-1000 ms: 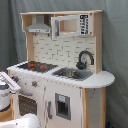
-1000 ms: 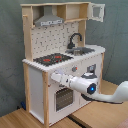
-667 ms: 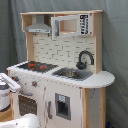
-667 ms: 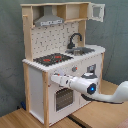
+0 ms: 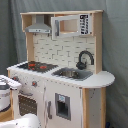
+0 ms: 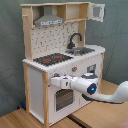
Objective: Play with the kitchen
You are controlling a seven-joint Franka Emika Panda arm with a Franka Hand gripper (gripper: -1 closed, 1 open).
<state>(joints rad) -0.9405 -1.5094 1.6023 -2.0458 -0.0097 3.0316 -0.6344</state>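
Note:
The kitchen (image 5: 65, 95) is a tall white and pale-wood toy with a black-red hob (image 5: 36, 65), a grey sink (image 5: 72, 74), a black faucet (image 5: 85, 59) and a grey hood (image 5: 39, 25). In the second exterior view my gripper (image 6: 52, 80) reaches in from the second exterior view's right. It is at the kitchen's front left corner, just above the oven door (image 6: 63, 98) and below the hob (image 6: 52, 59). Whether it touches the front panel is unclear. In the first exterior view my arm (image 5: 7, 90) shows at the left edge beside the oven door (image 5: 27, 104).
A grey curtain (image 5: 115, 45) hangs behind the kitchen. The kitchen stands on a wooden surface (image 6: 30, 119). An upper cabinet door (image 6: 97, 11) stands open at the top right in the second exterior view. Two knobs (image 6: 74, 69) sit on the front panel.
My gripper has turned a little in place. The kitchen itself has not changed.

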